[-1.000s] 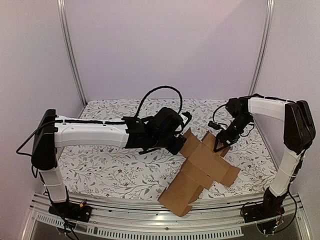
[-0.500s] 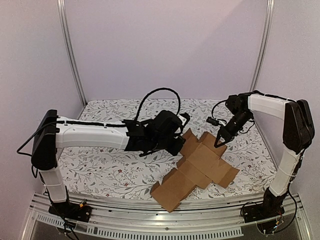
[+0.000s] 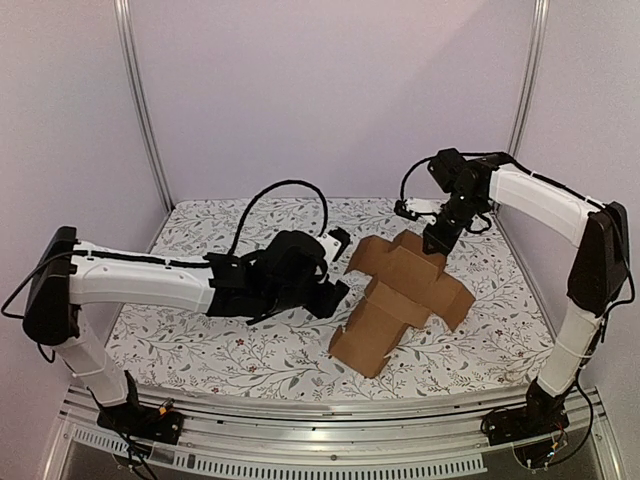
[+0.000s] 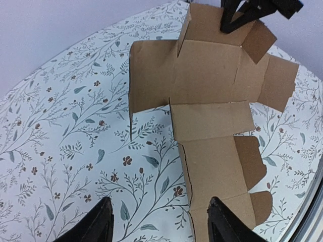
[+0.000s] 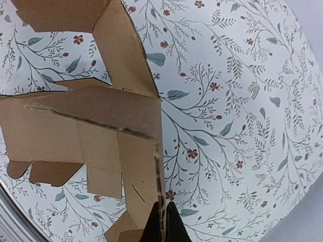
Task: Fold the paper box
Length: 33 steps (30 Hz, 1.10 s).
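From the top camera, the paper box lies unfolded on the floral bench, right of centre. Your right hand is at its far end and your left hand is just off its left edge, apart from it.

In the left wrist view, your left hand stands wide and holds nothing. The paper box spreads ahead of it, its near panel running down beside one finger. The right hand grips the far flap.

In the right wrist view, your right hand is pinched tight on a cardboard edge, with the paper box hanging away from it.

A second ago your left hand was closed at the sheet and your right hand stood open beside it. The sheet has since moved back from the near edge.
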Motion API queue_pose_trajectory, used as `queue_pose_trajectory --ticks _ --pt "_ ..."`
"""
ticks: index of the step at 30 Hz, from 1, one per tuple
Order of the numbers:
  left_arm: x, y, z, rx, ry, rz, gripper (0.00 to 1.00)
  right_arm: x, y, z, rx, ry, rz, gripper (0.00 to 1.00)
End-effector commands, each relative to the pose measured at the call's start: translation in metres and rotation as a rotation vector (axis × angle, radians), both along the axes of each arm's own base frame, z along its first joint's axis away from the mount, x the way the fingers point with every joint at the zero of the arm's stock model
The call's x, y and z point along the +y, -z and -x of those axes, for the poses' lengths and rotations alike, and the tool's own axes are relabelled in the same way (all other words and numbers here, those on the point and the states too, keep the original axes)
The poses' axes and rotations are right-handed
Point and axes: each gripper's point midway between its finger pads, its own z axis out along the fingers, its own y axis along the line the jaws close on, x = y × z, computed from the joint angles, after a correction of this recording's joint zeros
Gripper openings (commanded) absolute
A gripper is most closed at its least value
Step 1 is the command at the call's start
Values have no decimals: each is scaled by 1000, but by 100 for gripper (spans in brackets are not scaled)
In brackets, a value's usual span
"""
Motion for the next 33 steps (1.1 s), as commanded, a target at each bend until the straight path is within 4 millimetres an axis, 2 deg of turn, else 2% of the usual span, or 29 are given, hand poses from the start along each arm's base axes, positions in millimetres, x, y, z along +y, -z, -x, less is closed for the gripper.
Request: queue_pose_trajectory --ticks 1,4,6,10,13,16,17,21,26,33 --pt "37 -27 -20 -31 -76 147 65 11 -33 -36 -284 -94 183 0" --pt "70 -20 -35 -10 -146 212 65 30 -35 -45 -371 -180 243 0" --pt "85 -9 -43 14 -167 252 66 42 -30 -50 -411 -251 278 0" --pt "95 18 -56 66 -160 281 66 59 -17 -54 -436 -335 293 0" --pt "84 35 -68 86 -114 268 66 66 -6 -56 -422 -368 285 0" --pt "62 52 -79 122 -49 257 67 71 4 -57 -404 -392 282 0" --pt "54 63 -81 146 -21 247 67 72 7 -57 -400 -396 281 0" --pt "30 77 -95 181 31 244 66 75 21 -57 -371 -401 276 0" --pt "13 80 -107 174 77 285 63 77 26 -56 -354 -402 260 0" --pt "-5 86 -110 203 154 328 59 80 26 -53 -342 -402 242 0"
